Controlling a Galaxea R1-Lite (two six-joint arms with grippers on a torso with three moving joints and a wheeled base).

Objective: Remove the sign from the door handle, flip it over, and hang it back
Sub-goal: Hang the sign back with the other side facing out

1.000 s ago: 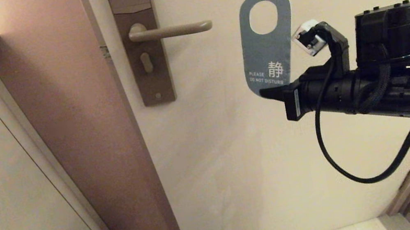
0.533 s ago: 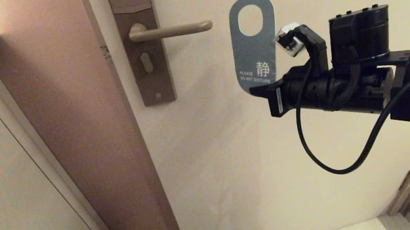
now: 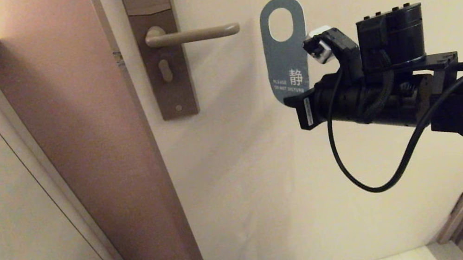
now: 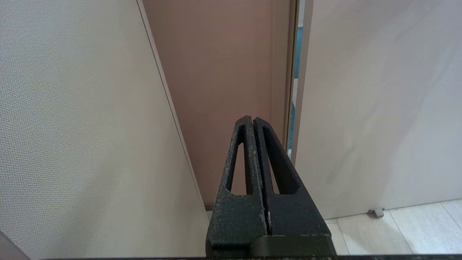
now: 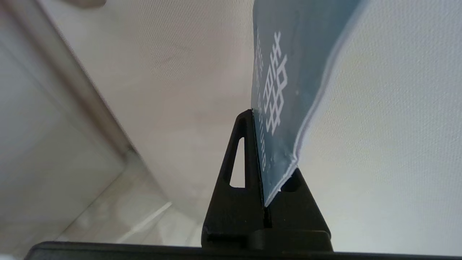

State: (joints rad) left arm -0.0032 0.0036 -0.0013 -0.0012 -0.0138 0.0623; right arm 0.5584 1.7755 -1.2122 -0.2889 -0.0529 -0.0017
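sign (image 3: 286, 52) in right gripper (image 3: 290, 102) (blue face out)

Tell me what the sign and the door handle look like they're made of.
The sign: probably thin laminated card or plastic; matte blue face, pale edge, slight bend where the right hand pinches it. The door handle: apparently metal, satin beige-bronze, with soft highlights.

The sign (image 3: 286, 52) showed its blue face with white lettering. The door handle (image 3: 192, 36) was beige-bronze on a brown lock plate (image 3: 167, 84).
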